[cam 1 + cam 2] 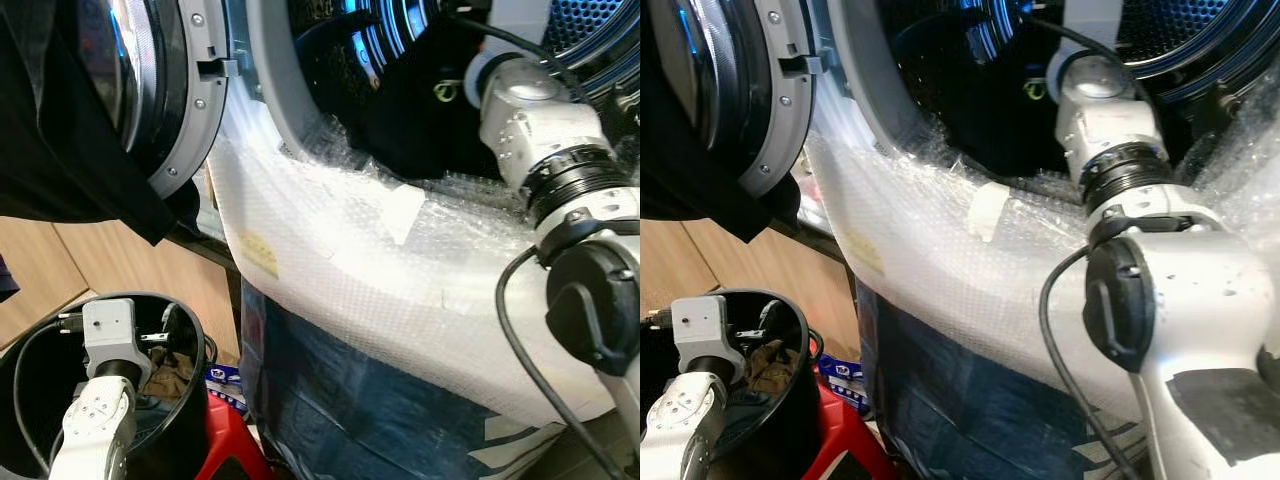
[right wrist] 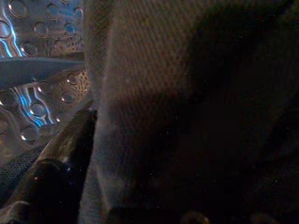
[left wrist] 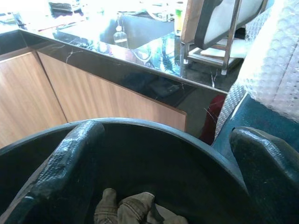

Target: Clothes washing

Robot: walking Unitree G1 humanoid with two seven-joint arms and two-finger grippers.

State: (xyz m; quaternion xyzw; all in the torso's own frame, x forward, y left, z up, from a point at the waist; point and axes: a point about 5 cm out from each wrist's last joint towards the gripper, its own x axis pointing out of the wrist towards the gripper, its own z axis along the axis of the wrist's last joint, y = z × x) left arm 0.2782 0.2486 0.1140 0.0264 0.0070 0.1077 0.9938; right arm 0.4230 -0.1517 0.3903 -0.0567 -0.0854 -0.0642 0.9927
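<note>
The washing machine (image 1: 420,290) is the landmark: its front is wrapped in white bubble wrap (image 1: 330,240), with dark blue panel below, and its lower part is cut off by the frame edge. Its round door (image 1: 170,90) swings open to the robot's left of the drum mouth, and a black cloth (image 1: 70,150) hangs beside the door, partly cut off.

The right arm (image 1: 1120,170) reaches over the machine's wrapped rim into the dark drum (image 1: 400,90); its far end is lost in the shadow there. In the right wrist view the right gripper (image 2: 98,140) lies against a grey garment (image 2: 187,102) inside the drum, with the dimpled drum wall (image 2: 32,60) behind. One black finger (image 2: 56,158) shows beside the cloth; the other is hidden, so whether the fingers pinch the garment cannot be told.

Low and to the left of the machine stands a black bucket (image 1: 195,400) beside a red object (image 1: 225,440). The left gripper (image 3: 168,186) hangs over the bucket's mouth, fingers (image 3: 65,163) spread wide apart. A crumpled brown cloth (image 3: 135,210) lies at the bucket's bottom, half hidden by the rim.
</note>
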